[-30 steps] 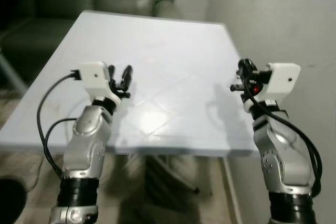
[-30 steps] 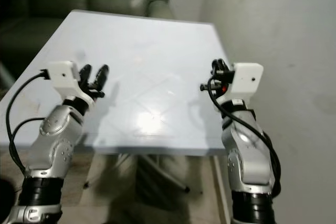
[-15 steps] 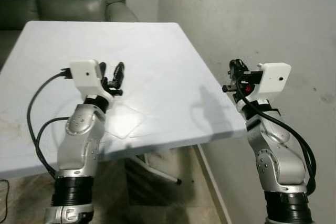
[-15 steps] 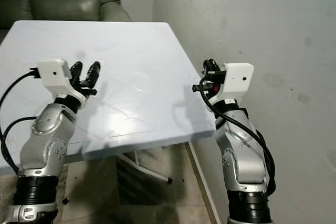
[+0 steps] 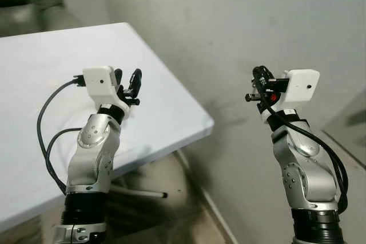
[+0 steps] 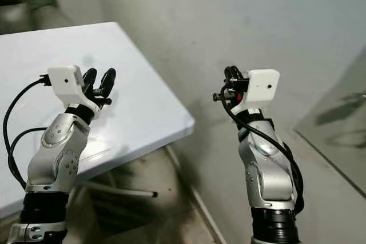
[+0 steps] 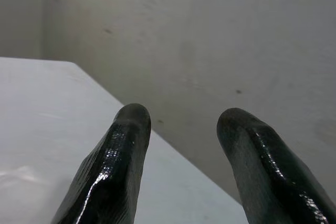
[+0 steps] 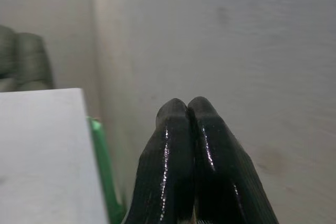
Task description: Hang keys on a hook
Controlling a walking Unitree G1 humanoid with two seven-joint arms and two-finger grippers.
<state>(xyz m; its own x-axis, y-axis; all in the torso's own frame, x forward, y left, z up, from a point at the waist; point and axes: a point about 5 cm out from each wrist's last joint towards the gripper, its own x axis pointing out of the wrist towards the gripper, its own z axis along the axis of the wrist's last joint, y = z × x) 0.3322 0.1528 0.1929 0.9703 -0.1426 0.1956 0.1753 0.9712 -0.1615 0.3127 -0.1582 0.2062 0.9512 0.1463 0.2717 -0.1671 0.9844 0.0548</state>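
I hold both arms raised in front of me, elbows bent, forearms reaching forward, about level. My left hand (image 5: 129,78) is up over the near right part of the flat white plastic tabletop (image 5: 34,67), its two long black fingers (image 7: 118,156) spread apart with a clear gap between them and nothing held in that gap. Past those fingers I see the tabletop's pale surface running to its right edge and, beyond it, the plain grey plaster wall (image 5: 240,15).

My right hand (image 6: 227,84) is off to the right of the tabletop, well apart from it, raised in front of the wall. Its two black fingers (image 8: 176,156) are pressed together along their whole length. I cannot tell whether anything is pinched between them; no keys can be made out at the tips. A small red spot shows on the hand's body just behind the fingers. Looking along this hand I see the tabletop's right edge, a narrow green strip (image 8: 102,166) standing just beside that edge, and a dark green padded sofa (image 8: 23,61) at the far left.

The tabletop's near right corner (image 5: 209,124) juts toward the wall, with its metal leg and the floor (image 5: 166,210) below. I cannot make out a hook on the wall.
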